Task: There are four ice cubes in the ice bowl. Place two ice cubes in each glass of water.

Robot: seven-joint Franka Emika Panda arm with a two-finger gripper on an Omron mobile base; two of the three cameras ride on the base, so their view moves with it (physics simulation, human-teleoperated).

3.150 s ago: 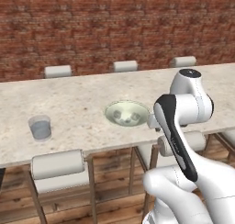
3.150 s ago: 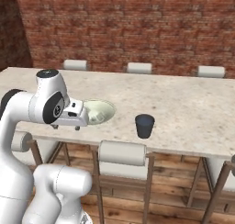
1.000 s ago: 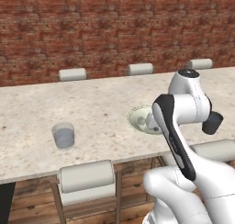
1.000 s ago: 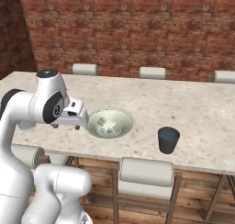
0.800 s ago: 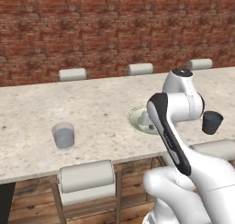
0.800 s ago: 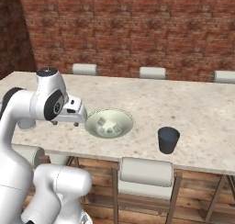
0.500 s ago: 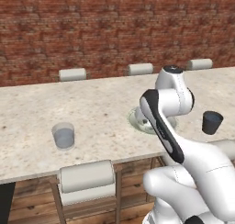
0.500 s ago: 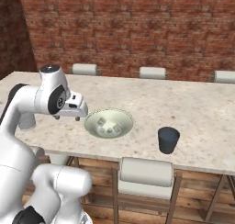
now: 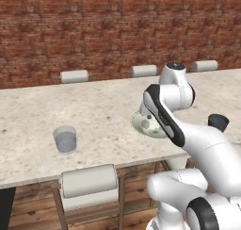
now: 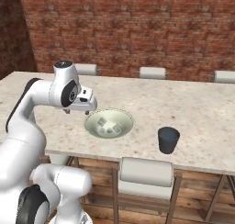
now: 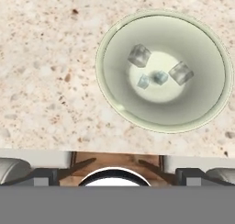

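The ice bowl (image 11: 106,48) is pale greenish-cream and holds several small ice cubes (image 11: 139,55) near its middle. It stands near the counter's front edge (image 10: 125,119), partly behind my arm in the left base view (image 9: 137,124). My gripper (image 11: 115,165) hangs open above the counter's edge just short of the bowl, with nothing between its fingertips (image 11: 81,165). In the right base view the hand (image 10: 81,106) sits just left of the bowl. The see-through glass of water (image 9: 65,139) stands far left. The dark glass of water (image 10: 168,140) stands right of the bowl (image 9: 218,122).
A long speckled stone counter (image 10: 202,108) runs across a brick wall. White-cushioned chairs are tucked under its near edge (image 9: 89,179) (image 10: 144,170), and more stand along the far side (image 10: 152,72). The floor is wooden.
The base drove sideways earlier, so the whole scene shifted. Over the last second the arm has swung the hand up and over toward the bowl. The jaws have stayed open.
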